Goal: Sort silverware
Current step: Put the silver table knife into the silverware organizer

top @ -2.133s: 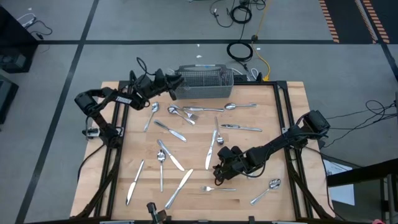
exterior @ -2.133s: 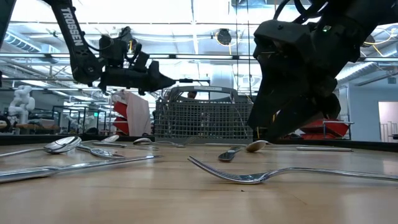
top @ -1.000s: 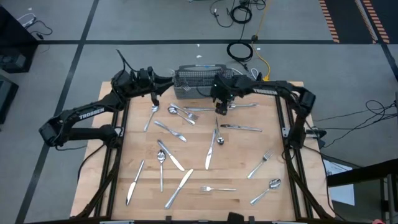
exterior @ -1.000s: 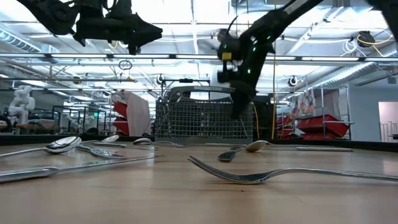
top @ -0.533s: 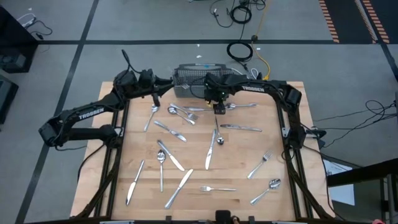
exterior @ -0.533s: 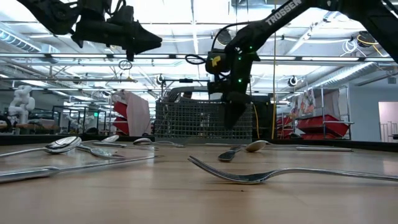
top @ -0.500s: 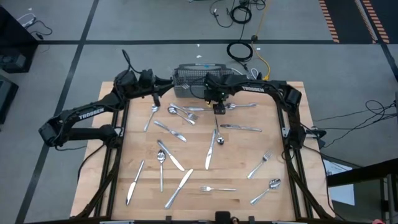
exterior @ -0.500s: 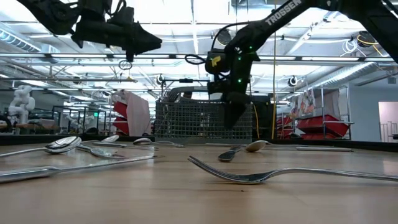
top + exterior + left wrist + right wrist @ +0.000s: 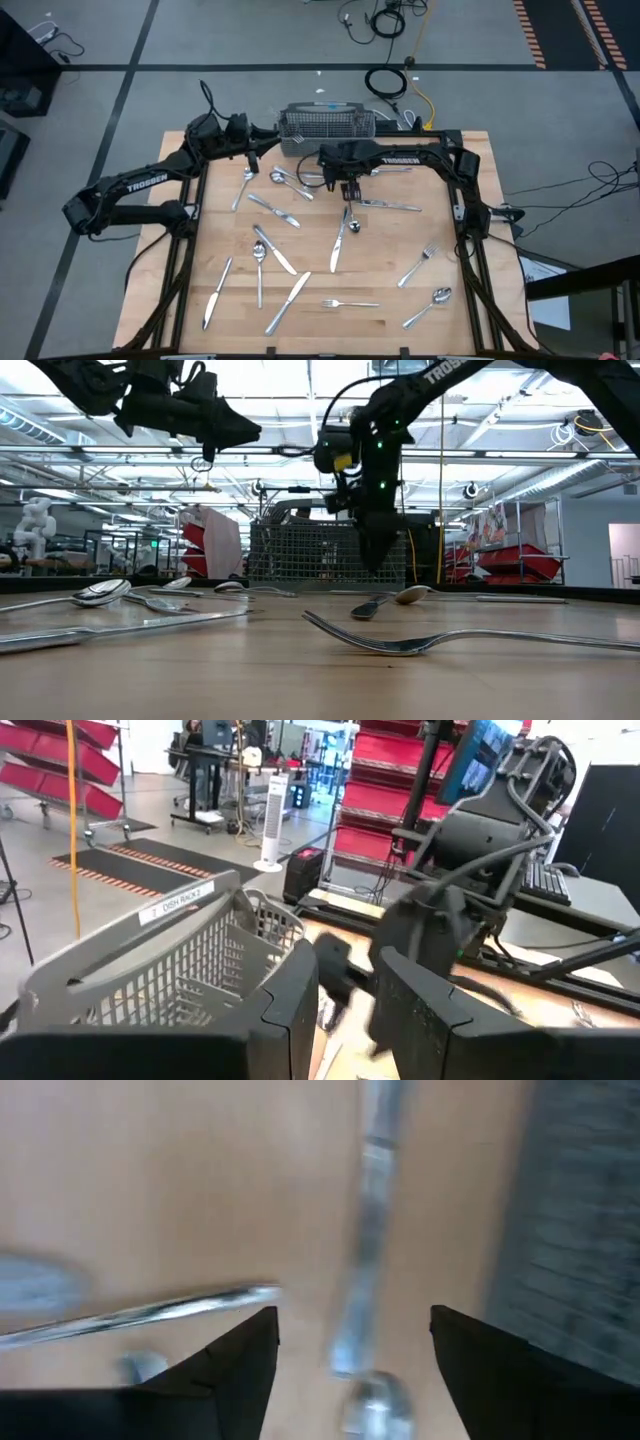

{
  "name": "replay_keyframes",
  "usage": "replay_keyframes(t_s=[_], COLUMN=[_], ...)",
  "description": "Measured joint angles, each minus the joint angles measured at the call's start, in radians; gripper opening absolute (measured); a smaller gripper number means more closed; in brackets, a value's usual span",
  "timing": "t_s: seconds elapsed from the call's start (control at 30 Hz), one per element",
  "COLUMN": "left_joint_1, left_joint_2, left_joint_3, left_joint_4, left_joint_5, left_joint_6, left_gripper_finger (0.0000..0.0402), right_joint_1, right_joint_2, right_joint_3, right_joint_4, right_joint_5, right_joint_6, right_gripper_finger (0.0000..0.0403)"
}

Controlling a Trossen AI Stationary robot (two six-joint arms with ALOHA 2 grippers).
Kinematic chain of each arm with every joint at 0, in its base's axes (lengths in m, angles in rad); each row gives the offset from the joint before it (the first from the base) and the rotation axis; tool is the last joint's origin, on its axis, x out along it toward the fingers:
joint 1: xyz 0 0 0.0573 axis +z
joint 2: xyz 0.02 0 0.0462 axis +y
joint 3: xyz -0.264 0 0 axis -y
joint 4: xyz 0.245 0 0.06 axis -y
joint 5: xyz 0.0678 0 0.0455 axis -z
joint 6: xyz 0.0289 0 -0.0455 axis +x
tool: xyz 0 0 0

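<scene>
Mostly undone; silverware (image 9: 270,250) lies scattered over desk (image 9: 400,310) (basket (image 9: 328,128) contents unclear); right end effector (image 9: 347,188) wide, empty, above pieces; left end effector (image 9: 262,140) narrow beside basket, nothing visibly held.

Six spoons (image 9: 440,295) lie loose on the tabletop (image 9: 400,240): three toward the far edge, two near the middle and one by the near right corner. There are three forks (image 9: 350,303): one toward the far edge, one near the near edge and one toward the right edge. Six knives (image 9: 217,292) lie across the middle and the near left part. One more long piece lies partly under an arm, and its kind cannot be told. One wire-mesh basket (image 9: 328,125) stands at the far edge. Two dark arms reach over the table, the left arm (image 9: 140,185) and the right arm (image 9: 420,158).
</scene>
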Motion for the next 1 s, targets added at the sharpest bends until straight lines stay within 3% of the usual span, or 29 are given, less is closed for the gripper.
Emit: replay_keyframes(t_s=[0.13, 0.33, 0.63, 0.83, 1.0], left_joint_1=[-0.003, -0.006, -0.006, -0.008, -0.024], left_joint_2=[0.000, 0.000, 0.000, 0.000, 0.000], left_joint_3=[0.000, 0.000, 0.000, 0.000, 0.000], left_joint_4=[-0.047, -0.088, -0.095, -0.124, -0.149], left_joint_5=[0.000, 0.000, -0.044, -0.041, -0.038], left_joint_6=[0.000, 0.002, 0.019, -0.058, -0.027], left_gripper_finger=[0.0112, 0.0112, 0.0112, 0.0111, 0.0111], right_joint_1=[-0.002, 0.012, 0.011, 0.020, -0.021], right_joint_2=[-0.007, -0.007, -0.007, -0.008, -0.040], right_joint_3=[0.005, 0.005, 0.005, 0.005, 0.005], right_joint_4=[0.026, 0.021, 0.002, -0.058, 0.159], right_joint_5=[0.025, -0.019, -0.032, -0.206, -0.490], right_joint_6=[0.041, 0.042, 0.122, 0.184, 0.294], right_gripper_finger=[0.0181, 0.0016, 0.0000, 0.0000, 0.0000])
